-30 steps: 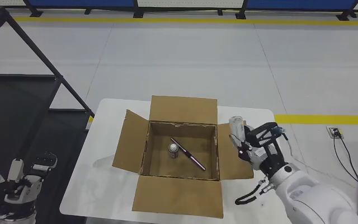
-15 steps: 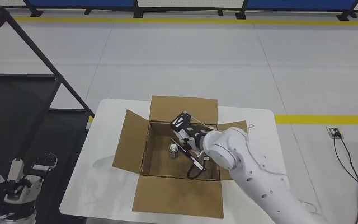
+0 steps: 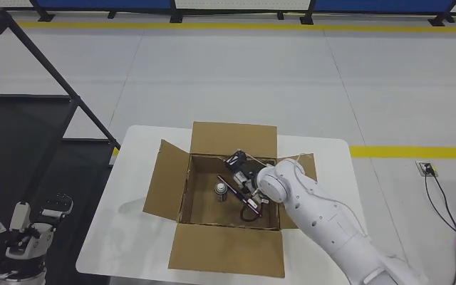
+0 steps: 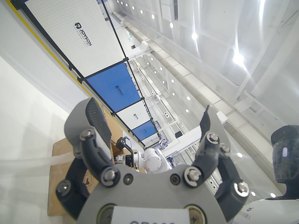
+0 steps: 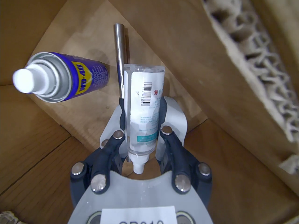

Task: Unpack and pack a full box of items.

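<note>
The cardboard box stands open in the middle of the white surface, with its four flaps folded outward so an arm can come in from above. The right gripper is down inside it, near the wall on the robot's right. Its fingers are closed across the body of a clear tube, with the white cap toward the wrist, so the flat crimped end points at the box floor.

A blue spray can stands upright on that floor. A slim metal rod lies just beyond the tube, and I cannot tell whether they touch. The hold keeps the tube clear of the can, over bare cardboard between rod and wall. I judge that it suits laying the tube flat there.

The left gripper is well apart from the box, its fingers spread wide and empty, pointing at the ceiling.
</note>
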